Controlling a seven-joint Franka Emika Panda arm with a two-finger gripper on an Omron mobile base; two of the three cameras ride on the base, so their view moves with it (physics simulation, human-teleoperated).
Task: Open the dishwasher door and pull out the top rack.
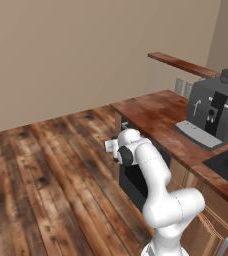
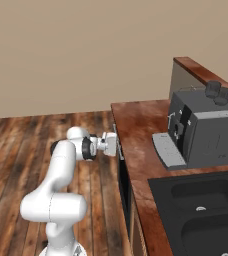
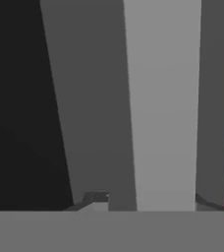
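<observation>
Floorboards (image 1: 46, 170) of dark, streaked wood are spread across the room up to a plain beige wall (image 1: 76, 50). A reddish-brown wooden worktop (image 1: 161, 120) is carried along the right side on light wooden cabinets (image 1: 206, 220), and a narrow wooden shelf (image 1: 183, 64) is fixed to the wall above its far end. A black double sink (image 2: 206, 210) is set into the near part of the worktop. A dark grey coffee machine (image 2: 201, 130) with a pale drip tray is stood on the worktop beyond the sink, with two dark knobs seen on its top.

The dishwasher door (image 1: 136, 182) is found below the worktop's far end, at the corner of the cabinet run, as a black panel standing upright and flush with the cabinet fronts. Its thin silver bar handle (image 3: 163, 108) is seen close up from the hand camera as a pale band running up the picture beside a darker grey band, with the black panel to one side.

The white arm is bent forward at door-top height, and the claw (image 2: 117, 145) is pressed up against the upper edge of the door. In the hand view the fingertips (image 3: 97, 199) are shown on either side of the pale bar, so the claw is closed around the handle. The top rack is hidden behind the shut door.
</observation>
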